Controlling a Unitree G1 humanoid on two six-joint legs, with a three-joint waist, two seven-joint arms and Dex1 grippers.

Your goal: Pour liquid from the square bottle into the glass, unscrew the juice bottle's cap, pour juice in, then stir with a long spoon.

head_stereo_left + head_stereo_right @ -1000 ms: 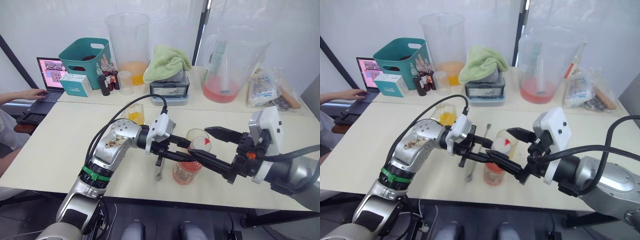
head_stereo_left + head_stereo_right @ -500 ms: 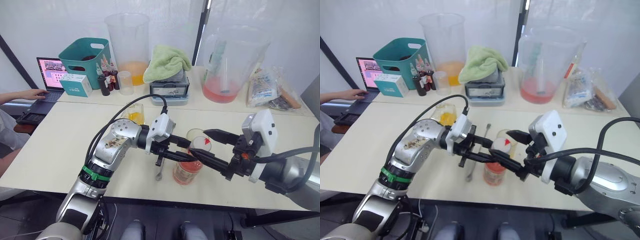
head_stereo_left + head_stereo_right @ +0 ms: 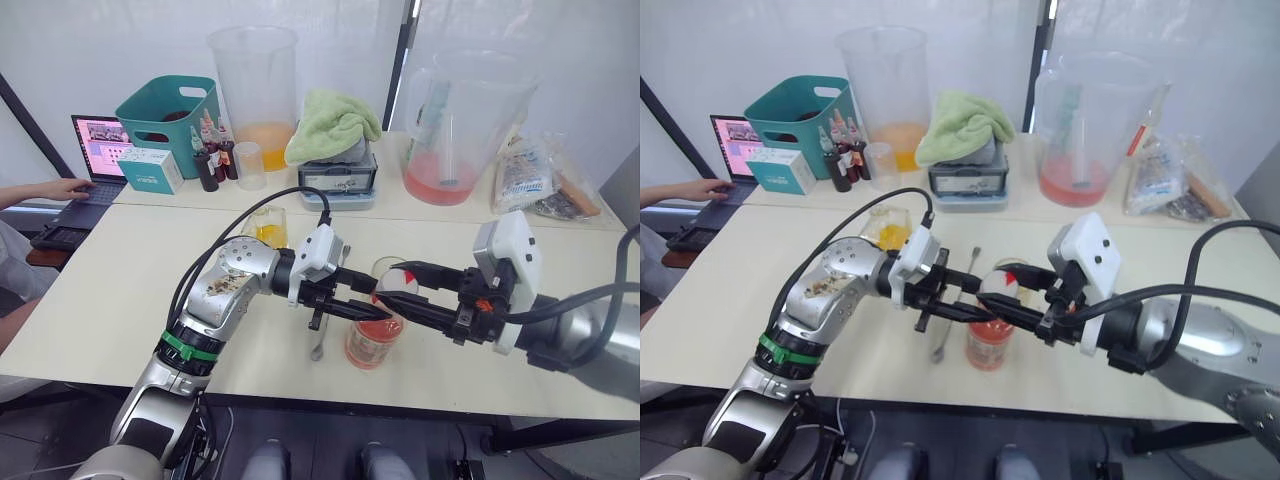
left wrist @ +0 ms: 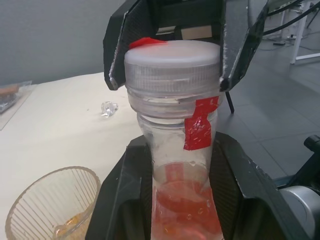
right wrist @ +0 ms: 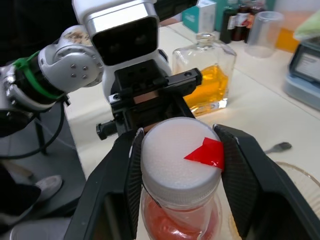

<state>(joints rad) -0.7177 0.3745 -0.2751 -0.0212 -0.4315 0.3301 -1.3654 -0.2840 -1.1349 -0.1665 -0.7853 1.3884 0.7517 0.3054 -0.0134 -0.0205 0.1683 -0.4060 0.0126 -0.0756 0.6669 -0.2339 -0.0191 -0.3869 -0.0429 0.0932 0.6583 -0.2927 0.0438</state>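
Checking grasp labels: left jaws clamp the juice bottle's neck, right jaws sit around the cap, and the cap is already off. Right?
Not quite. The cap is still on the juice bottle, as the left wrist view shows. The rest holds: the left gripper clamps the neck and the right gripper has its jaws around the cap.

- From my seat at the controls, the juice bottle (image 3: pixel 375 338) stands hemmed in near the front edge of the table (image 3: pixel 100 300): my left gripper (image 4: pixel 177 197) clamps its neck, my right gripper (image 5: pixel 180 165) brackets the cap (image 5: pixel 179 160).
- The glass (image 3: pixel 392 272) sits just behind the bottle, blocking that side.
- The long spoon (image 3: pixel 955 305) lies flat under my left arm; the square bottle (image 3: pixel 266 226) stands beyond it.
- Jugs, a green towel (image 3: pixel 332 122) and a teal basket (image 3: pixel 170 110) wall off the back.
- I see open tabletop far left and along the right front.
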